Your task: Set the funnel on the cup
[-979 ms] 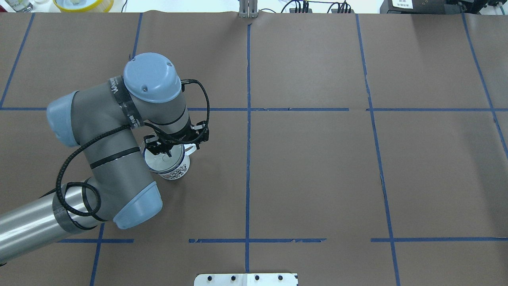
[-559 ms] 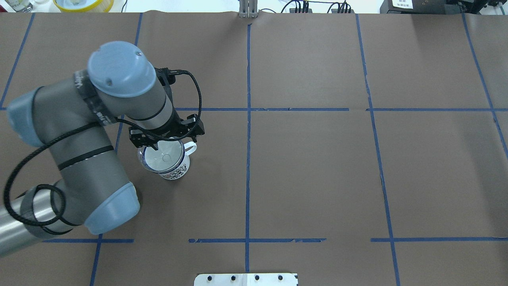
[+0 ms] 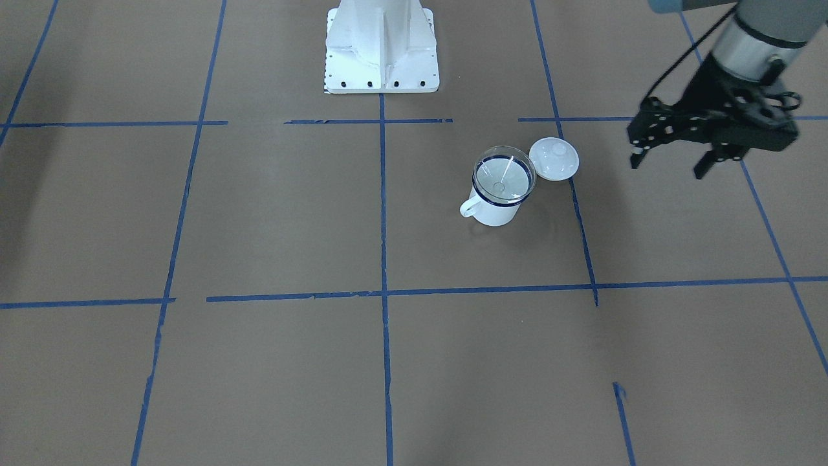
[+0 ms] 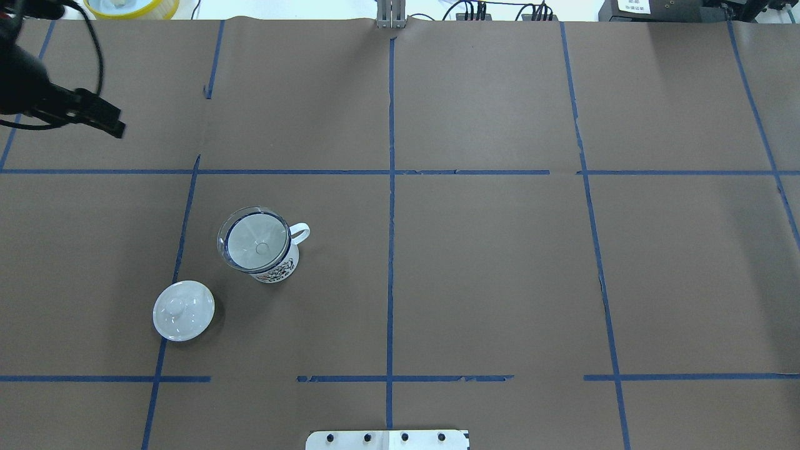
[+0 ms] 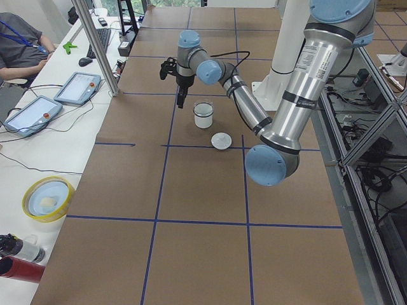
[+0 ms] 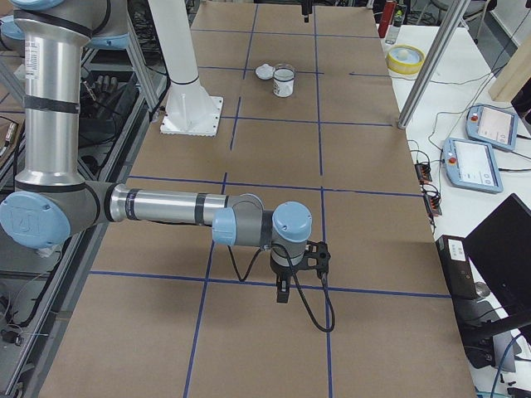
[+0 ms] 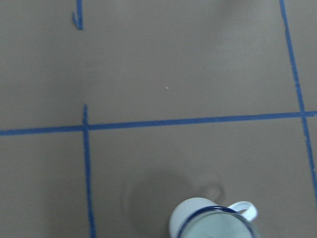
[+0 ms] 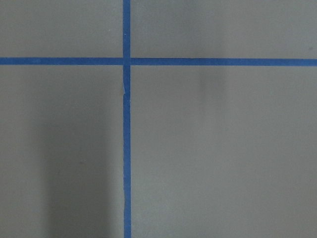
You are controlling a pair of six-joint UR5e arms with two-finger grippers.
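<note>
The clear funnel point(image 4: 249, 232) sits in the mouth of the white cup point(image 4: 275, 267), its wide cone resting on the dark blue rim. The cup stands upright left of the table's middle, with its handle pointing right in the overhead view. Both also show in the front-facing view: the funnel point(image 3: 503, 176) and the cup point(image 3: 495, 210). My left gripper point(image 3: 670, 166) is open and empty. It hangs above the table well away from the cup, toward the far left corner. My right gripper point(image 6: 283, 292) shows only in the exterior right view, and it is open and empty.
A round white knobbed lid point(image 4: 184, 310) lies flat on the table near the cup, on the robot's side. A yellow bowl point(image 4: 131, 6) stands beyond the far left edge. The robot's white base plate point(image 3: 381, 45) is at the near edge.
My left arm has pulled away from the cup toward the far left corner. The funnel stays seated on the cup. The lid, hidden under the arm before, is now in view.
</note>
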